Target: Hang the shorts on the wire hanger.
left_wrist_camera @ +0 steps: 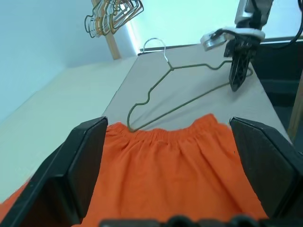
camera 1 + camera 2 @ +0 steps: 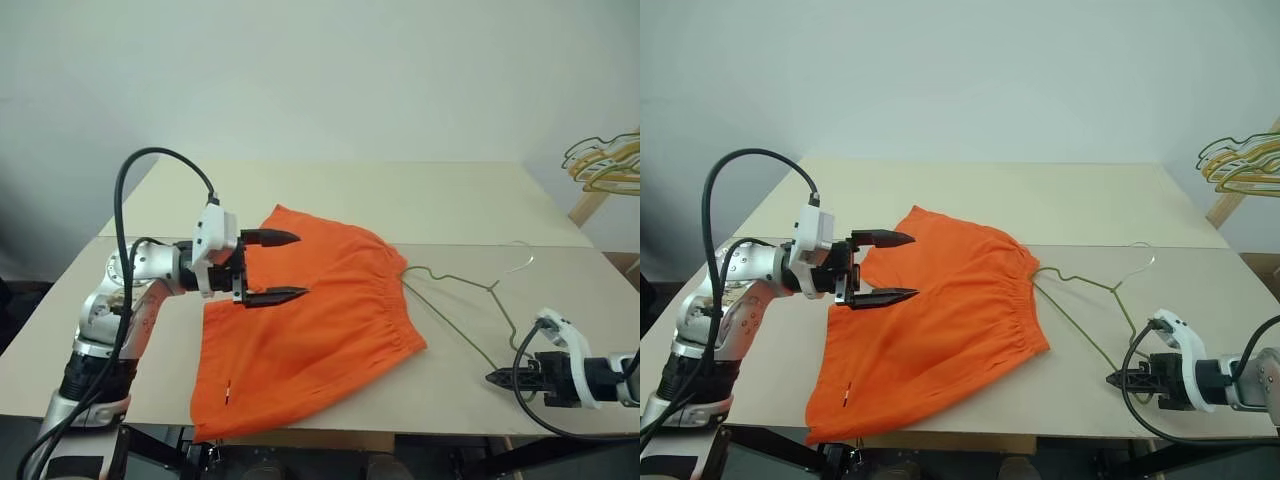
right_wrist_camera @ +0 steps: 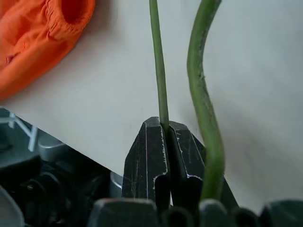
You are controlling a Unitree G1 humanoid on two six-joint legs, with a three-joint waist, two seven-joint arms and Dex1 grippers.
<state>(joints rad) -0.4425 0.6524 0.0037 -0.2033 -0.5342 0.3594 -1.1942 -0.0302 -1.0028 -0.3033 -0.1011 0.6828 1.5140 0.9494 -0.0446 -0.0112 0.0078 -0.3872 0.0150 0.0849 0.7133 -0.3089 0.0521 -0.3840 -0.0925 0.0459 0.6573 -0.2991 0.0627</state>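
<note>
1. At the left of the head view, the left gripper [image 2: 273,267] hangs level just above the orange cloth, its fingers [image 2: 272,238] spread wide and holding nothing. Pointing toward the right of the frame, it looks placed to take or push the fabric along, though I cannot tell whether the lower finger brushes it.

2. In the centre lie the shorts [image 2: 310,320], flat on the pale counter [image 2: 450,205], legs toward the lower left and the gathered waistband [image 2: 385,290] toward the right. That puts the waist opening next to the hanger, which suits threading the wire into it.

3. Right of centre, the wire hanger [image 2: 470,315] lies flat on the counter, its hook [image 2: 518,258] toward the upper right. One shoulder of the wire reaches the waistband, and it seems to slip just under or inside it; the frames do not settle which.

4. At the lower right, the right gripper [image 2: 492,378] is at the counter's front edge with its fingers [image 3: 151,156] pinched shut on the thin wire, probably to steady the hanger while the cloth is worked on. The shorts are not yet hung.

5. At the far upper right, a bunch of gold and green hangers [image 2: 605,165] on a wooden rail stands well apart.
</note>
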